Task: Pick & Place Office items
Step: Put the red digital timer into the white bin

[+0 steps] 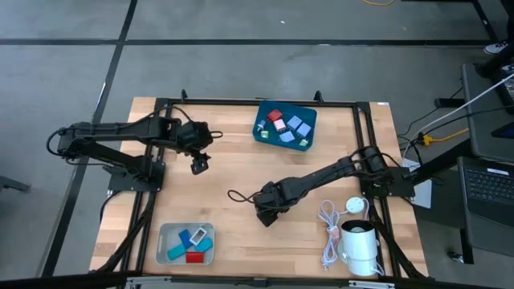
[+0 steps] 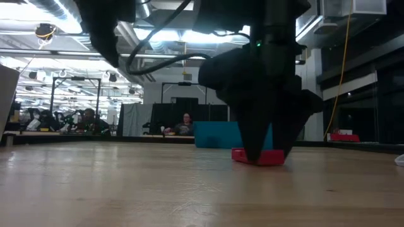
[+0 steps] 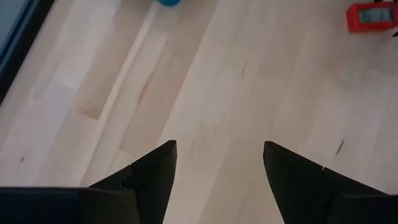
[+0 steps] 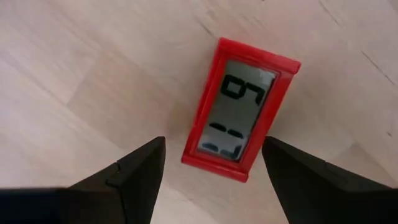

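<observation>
While the right gripper (image 4: 211, 165) sits low over the wooden table (image 1: 241, 172) near its middle, its fingers spread wide on either side of a red item (image 4: 241, 109), not clenched on it. That red item is a flat red-framed piece with a grey display face, lying flat on the wood; low view shows it (image 2: 259, 157) just under the dark fingertips, contact unclear. Left gripper (image 3: 217, 165) hangs over bare wood toward the table's left-middle, released and holding nothing; the same red item (image 3: 372, 17) shows far off in its wrist view. Teal bin (image 1: 261, 128) at the far edge holds red, white and lavender pieces. Clear tray (image 1: 163, 241) at the near-left edge holds blue, white and red pieces. White cable (image 1: 328, 233) and white cylinder (image 1: 359, 245) sit at the near-right corner. People sit far back in the room in the low view.
</observation>
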Motion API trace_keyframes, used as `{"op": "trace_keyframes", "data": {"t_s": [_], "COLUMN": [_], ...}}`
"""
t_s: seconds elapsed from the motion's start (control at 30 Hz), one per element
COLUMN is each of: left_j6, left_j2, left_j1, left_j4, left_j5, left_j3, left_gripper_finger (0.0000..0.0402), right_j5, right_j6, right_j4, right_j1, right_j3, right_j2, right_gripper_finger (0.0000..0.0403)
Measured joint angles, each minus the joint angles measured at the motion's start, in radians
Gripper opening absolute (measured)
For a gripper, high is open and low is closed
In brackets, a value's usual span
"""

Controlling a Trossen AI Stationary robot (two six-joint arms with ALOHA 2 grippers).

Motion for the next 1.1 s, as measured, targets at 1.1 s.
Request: {"op": "trace_keyframes", "data": {"t_s": [1.1], "left_j6": [0.289], "left_j2": [-0.025], "left_j1": [-0.065], "left_j4": [0.128], "left_j5": [0.091], "left_j3": [-0.007], "left_gripper_finger": [0.0235], "right_j5": [-0.341], "right_j6": [-0.35], "right_j4": [0.308], "right_j1": [-0.184], "right_j3": [0.0], "right_j2": [-0.13], "right_gripper_finger": [0.0143]}}
